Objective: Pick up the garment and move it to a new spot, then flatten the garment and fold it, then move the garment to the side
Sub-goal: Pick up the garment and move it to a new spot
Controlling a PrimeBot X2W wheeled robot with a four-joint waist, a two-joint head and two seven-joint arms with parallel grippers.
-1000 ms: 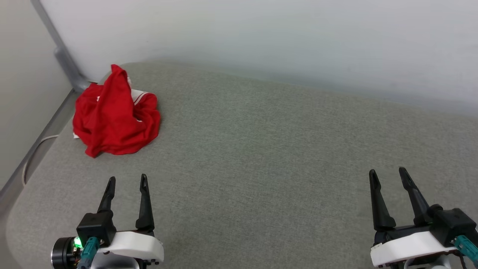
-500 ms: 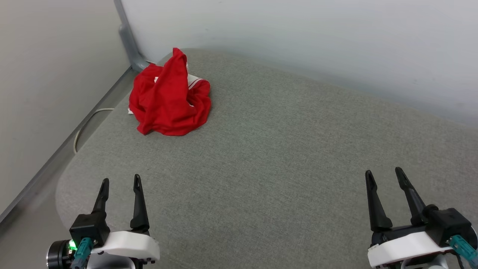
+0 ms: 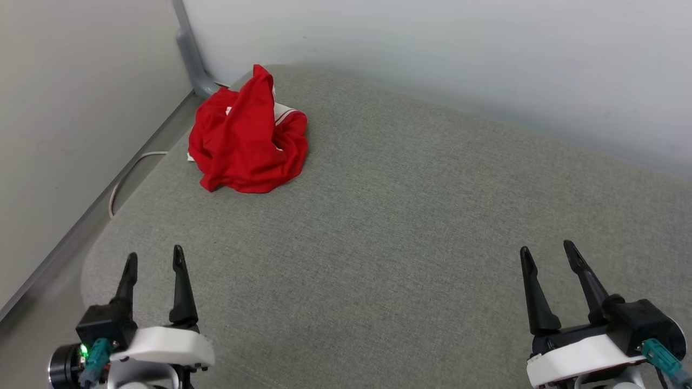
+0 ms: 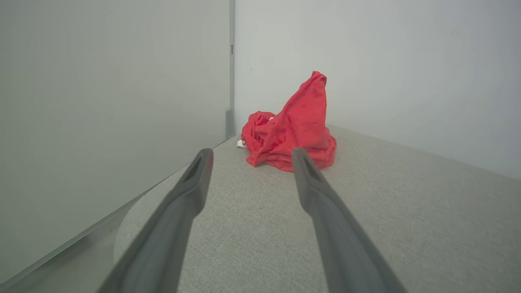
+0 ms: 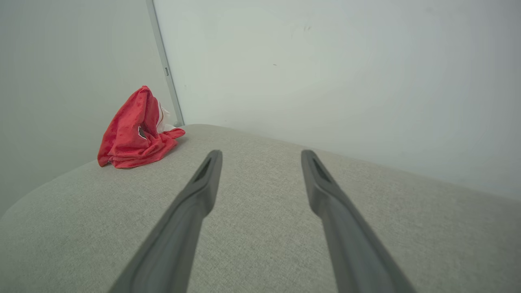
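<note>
- Crumpled into a peaked heap at the far left corner of the grey fabric surface (image 3: 405,216), close to the wall corner: red garment (image 3: 246,138).
- Near the front left edge, left gripper (image 3: 154,254), fingers spread, empty, well apart from the heap.
- At front right, right gripper (image 3: 546,248), likewise spread and empty.

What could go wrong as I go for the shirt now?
1. The garment sits crumpled at the far left corner of the cushion, close to its edge; a nudge from the open left tool may push it off towards the cable.
2. It stands in a bunched peak, so a pinch there may catch only one layer.
</note>
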